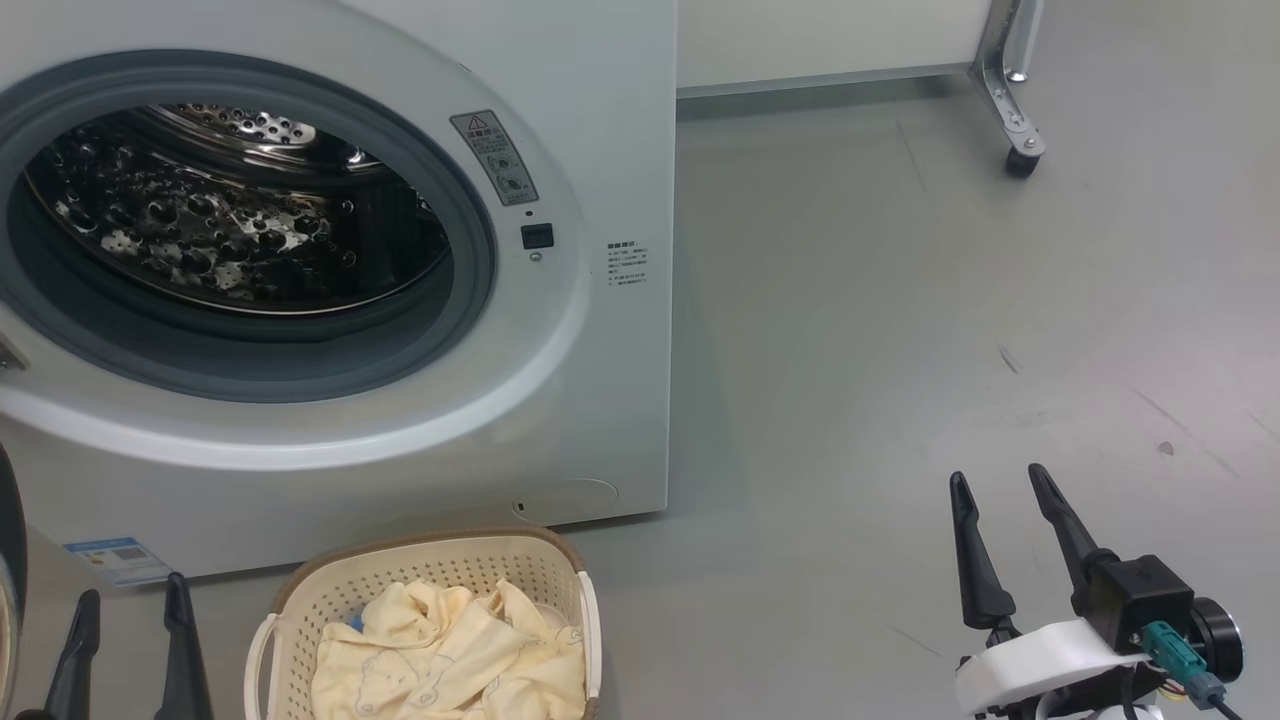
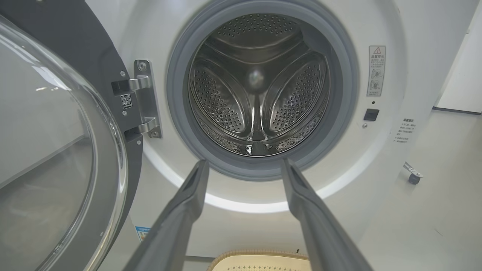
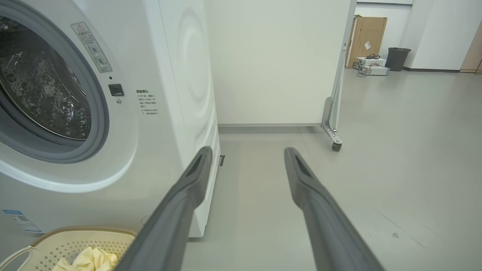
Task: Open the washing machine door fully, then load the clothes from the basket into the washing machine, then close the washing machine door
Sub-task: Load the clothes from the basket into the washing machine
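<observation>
Scene: a white front-loading washing machine (image 1: pixel 620 150) stands on a grey floor, with a cream basket (image 1: pixel 430 542) just in front of it.
Door: the round door (image 2: pixel 56 143) hangs open on hinges at the left of the opening. It is swung out toward the robot, and its bulging glass is turned toward the opening.
Drum: the steel drum (image 1: pixel 220 210) looks empty. Its mouth faces the robot and its long axis runs straight back into the machine.
Clothes: pale yellow clothes (image 1: pixel 450 650) lie crumpled in the basket, with a scrap of blue at their left edge. The heap has no clear long axis.
Basket direction: the open top faces up. The picture's lower edge cuts it off, so its long axis cannot be told.
Left gripper: the left gripper (image 1: pixel 133 595) is low and just left of the basket, fingers spread apart and holding nothing.
Right gripper: the right gripper (image 1: pixel 1000 480) is over bare floor, well to the right of the basket, fingers spread and empty.
Step in hand: the door seems fully open, so loading probably comes next.
Next move: a gripper likely has to drop into the basket, close on a fold of cloth, then lift it to the drum mouth.
</observation>
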Controlling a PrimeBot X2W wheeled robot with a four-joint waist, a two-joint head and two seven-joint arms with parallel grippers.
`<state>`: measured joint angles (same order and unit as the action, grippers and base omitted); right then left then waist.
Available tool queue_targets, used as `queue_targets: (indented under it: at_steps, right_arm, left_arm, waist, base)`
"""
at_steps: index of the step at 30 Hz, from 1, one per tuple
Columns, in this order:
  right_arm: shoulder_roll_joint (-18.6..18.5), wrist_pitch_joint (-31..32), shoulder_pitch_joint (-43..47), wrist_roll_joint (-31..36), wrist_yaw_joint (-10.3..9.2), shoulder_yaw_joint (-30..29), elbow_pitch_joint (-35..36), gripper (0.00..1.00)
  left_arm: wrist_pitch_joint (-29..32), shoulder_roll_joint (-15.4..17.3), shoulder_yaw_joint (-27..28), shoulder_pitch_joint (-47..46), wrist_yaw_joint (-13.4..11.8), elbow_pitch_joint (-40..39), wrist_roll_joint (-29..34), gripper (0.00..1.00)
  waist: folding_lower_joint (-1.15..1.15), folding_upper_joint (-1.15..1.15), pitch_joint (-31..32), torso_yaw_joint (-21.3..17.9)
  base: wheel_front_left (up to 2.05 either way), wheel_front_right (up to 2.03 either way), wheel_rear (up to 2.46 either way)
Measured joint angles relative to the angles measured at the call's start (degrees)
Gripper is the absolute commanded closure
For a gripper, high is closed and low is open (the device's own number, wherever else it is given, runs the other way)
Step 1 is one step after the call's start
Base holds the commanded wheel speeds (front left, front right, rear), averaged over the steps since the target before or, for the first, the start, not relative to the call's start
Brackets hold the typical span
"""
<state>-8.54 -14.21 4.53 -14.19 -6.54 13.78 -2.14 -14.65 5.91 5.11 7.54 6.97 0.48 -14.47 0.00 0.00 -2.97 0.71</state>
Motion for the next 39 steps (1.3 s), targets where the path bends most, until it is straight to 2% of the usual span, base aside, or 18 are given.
queue_targets:
  at_steps: [39]
  right_arm:
    - [0.1,0.0,0.0,-0.4,0.02,0.5,-1.4,0.0]
  left_arm:
    - [0.0,-0.1,-2.6,0.3,0.0,0.6,0.0,0.0]
  waist:
    - [0.0,0.0,0.2,0.2]
  base:
    - [0.02,-0.02,0.0]
